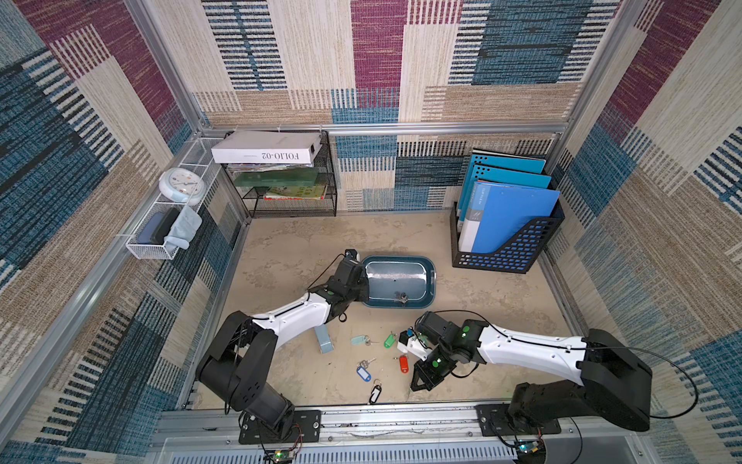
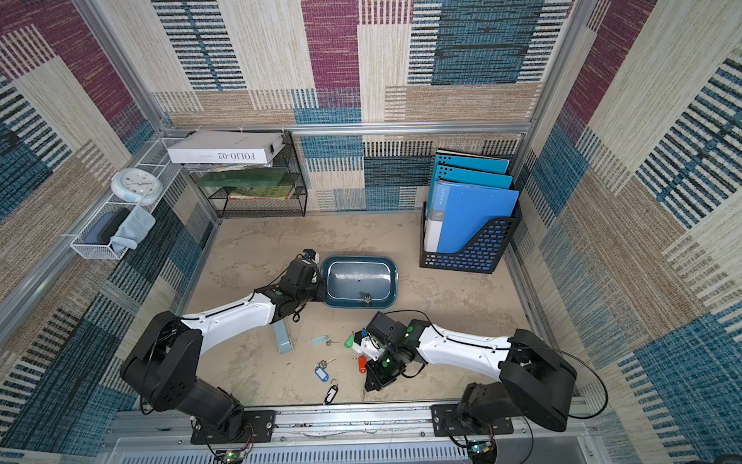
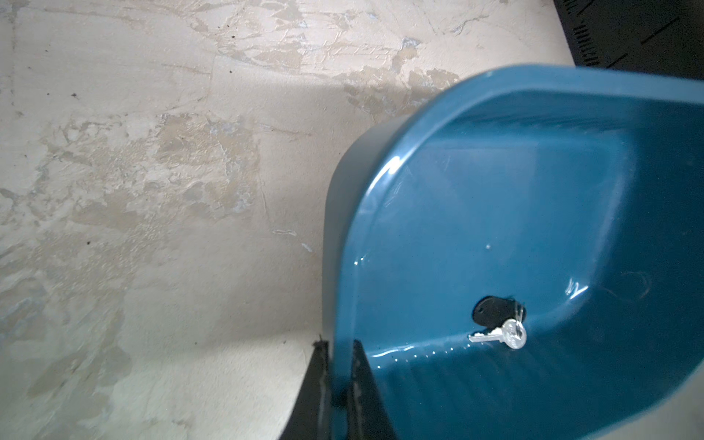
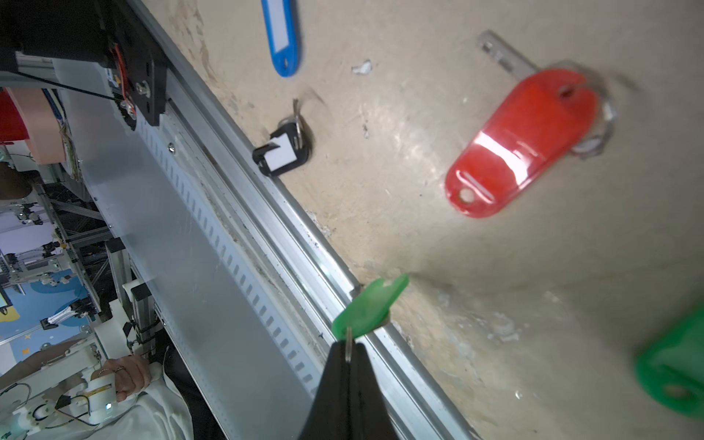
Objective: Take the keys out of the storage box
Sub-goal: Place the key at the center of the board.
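Left gripper clamps the wall of the storage box, seemingly steadying it; a black-tagged key lies inside. Right gripper pinches a green-tagged key by its ring above the desk.

One black-tagged metal key is tucked in the dark teal plastic storage box, right by its near wall. Other tagged metal keys are scattered in front of it, with a pale blue oblong case laid left of them.
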`<state>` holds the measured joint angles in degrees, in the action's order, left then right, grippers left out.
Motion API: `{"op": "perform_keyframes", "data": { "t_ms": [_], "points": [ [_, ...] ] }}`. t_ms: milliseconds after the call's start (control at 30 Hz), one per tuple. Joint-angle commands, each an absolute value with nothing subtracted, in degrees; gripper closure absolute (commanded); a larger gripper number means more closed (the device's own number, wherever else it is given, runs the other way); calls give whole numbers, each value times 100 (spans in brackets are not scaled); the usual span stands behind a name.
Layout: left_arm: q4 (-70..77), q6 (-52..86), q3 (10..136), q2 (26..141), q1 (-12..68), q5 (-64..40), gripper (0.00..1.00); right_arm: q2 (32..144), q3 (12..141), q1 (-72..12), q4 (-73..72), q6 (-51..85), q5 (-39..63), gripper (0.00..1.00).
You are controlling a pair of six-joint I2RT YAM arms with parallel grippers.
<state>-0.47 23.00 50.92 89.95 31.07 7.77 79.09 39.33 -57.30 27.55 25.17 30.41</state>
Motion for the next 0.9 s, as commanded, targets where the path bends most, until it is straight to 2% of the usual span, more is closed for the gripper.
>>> {"op": "perform_keyframes", "data": {
  "t_ms": [0,333,533,600,700,800,867],
  "points": [
    [-31,2309,5106,8982,3110,878,100,8142,3998,-5749,2888,2467,2859,100],
    [-7,2329,5080,8960,3109,828,100,8510,4264,-5775,2740,2434,2537,100],
    [0,2323,5076,8972,3110,809,100,8505,4304,-5822,2895,2366,2557,80],
    [4,2331,5071,8973,3110,808,100,8401,4408,-5818,3016,2312,2534,78],
    [1,2337,5071,8965,3111,777,100,8224,4620,-5818,3185,2263,2460,69],
    [0,2329,5055,8922,3111,763,100,7976,4981,-5811,3460,2192,2062,69],
    [1,2316,5036,8895,3109,748,100,7803,5303,-5769,3582,2198,1510,62]
  ]
}}
